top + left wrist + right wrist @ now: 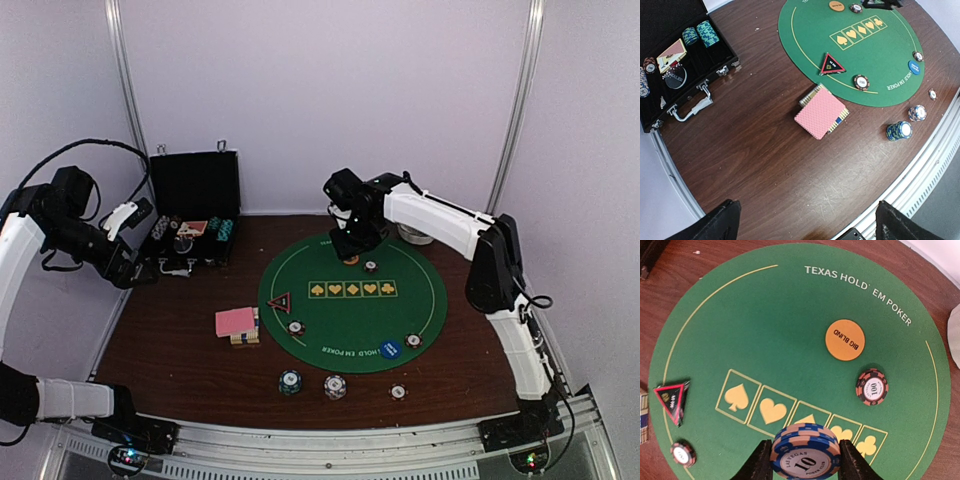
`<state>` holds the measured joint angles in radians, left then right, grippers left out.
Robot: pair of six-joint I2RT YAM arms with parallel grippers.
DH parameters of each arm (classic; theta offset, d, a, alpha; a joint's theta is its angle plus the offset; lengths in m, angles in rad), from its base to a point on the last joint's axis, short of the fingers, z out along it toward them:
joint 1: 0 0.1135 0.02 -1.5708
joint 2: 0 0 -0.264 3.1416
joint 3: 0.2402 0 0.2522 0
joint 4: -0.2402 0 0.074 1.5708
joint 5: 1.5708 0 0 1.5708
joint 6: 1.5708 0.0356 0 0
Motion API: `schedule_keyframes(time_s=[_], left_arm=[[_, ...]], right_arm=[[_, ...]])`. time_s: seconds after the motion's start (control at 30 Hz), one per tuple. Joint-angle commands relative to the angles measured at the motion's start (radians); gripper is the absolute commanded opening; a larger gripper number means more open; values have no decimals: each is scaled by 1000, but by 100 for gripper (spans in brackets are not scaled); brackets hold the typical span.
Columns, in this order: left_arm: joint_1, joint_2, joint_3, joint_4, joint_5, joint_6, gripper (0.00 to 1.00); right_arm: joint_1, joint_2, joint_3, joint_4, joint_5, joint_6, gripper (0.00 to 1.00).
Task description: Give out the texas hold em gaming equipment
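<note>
Right gripper [805, 466] pinching a blue chip stack [802, 442] over the mat [765, 315]
Lower it level, probably by the orange disc [845, 340]; release once seated; left gripper [806, 210] spread wide

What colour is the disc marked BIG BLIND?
The disc is orange with dark lettering, clearest in the right wrist view.

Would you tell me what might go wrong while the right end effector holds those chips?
The chip stack is pinched at its edges by the right end effector, so chips may slip and scatter across the mat. Set down carelessly, it might knock the 100 chip or the Big Blind disc.
</note>
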<state>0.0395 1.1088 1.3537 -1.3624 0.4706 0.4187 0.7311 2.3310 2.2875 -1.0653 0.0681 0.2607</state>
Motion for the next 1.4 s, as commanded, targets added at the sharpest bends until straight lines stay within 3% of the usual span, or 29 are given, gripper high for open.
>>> schedule_keyframes(time_s=[0.0,0.57,1.1,1.37], left_arm=[[6,-12,28,5,16,8,98],[7,15,42,6,23,9,97],[7,14,36,8,22,13,97],[7,5,24,8,18,19,98]], right_arm=[[-58,74,112,-50,1,2,25],[-257,13,-114,39,-17,23,24],[-291,116,-51,61,-65,47,24],[-291,163,-16,51,-102,63,39]])
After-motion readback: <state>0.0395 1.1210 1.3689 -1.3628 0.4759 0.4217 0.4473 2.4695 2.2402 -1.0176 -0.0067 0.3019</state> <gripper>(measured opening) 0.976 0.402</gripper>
